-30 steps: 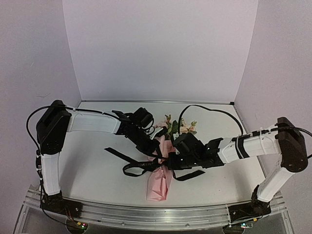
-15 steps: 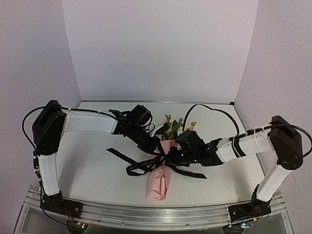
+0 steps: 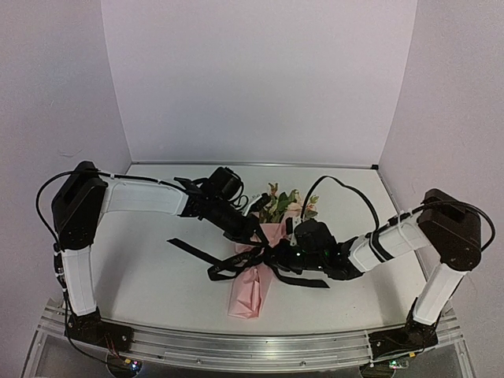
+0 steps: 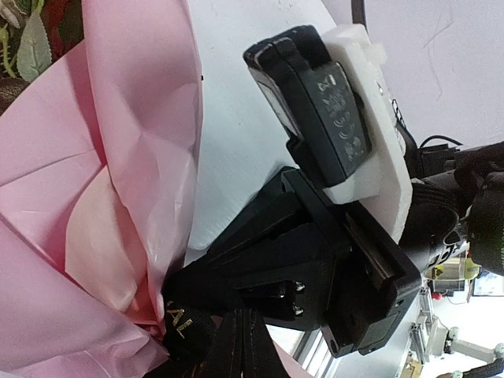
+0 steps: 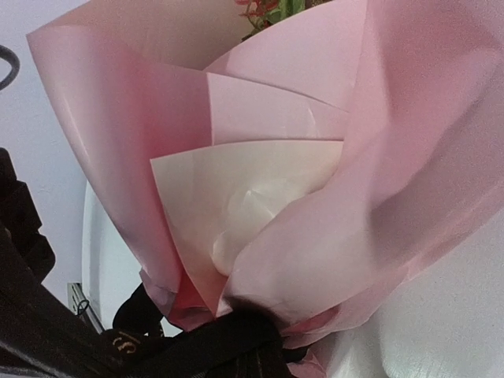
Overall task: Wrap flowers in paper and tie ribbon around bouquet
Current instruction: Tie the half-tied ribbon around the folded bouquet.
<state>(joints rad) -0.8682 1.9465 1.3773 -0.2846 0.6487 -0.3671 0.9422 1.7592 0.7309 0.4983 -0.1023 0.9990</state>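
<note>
- The bouquet [image 3: 253, 277] lies on the surface [image 3: 150, 268] between my two arms, with its narrow tail toward the bases. The flowers [image 3: 283, 203] point at the back wall.
- Over the last second the tail has swung a little to the left, while the blossom end has hardly moved.
- The pink paper [image 5: 268, 181] is already rolled into a cone. In the right wrist view its layers overlap and pinch together at the waist.
- The ribbon [image 3: 224, 268] has hardly changed. As a second ago, its loops bunch darkly at the waist. One tail trails left across the surface and another trails right.
- I judge the wrapping done and the tie mid-knot: the band is around the cone, but I cannot make out a finished bow.
- The left claw [image 3: 256, 234] has hardly moved and still sits right at the waist. Its fingers are together. Lettered strands run down toward it in its own camera, so I judge it is pinching ribbon, though the pinch itself is out of sight.
- The right claw [image 3: 285, 256] has moved slightly away to the right, with its forearm dropping lower. Its fingers are together too, against the black band at the waist, and I judge that it grips a strand.
</note>
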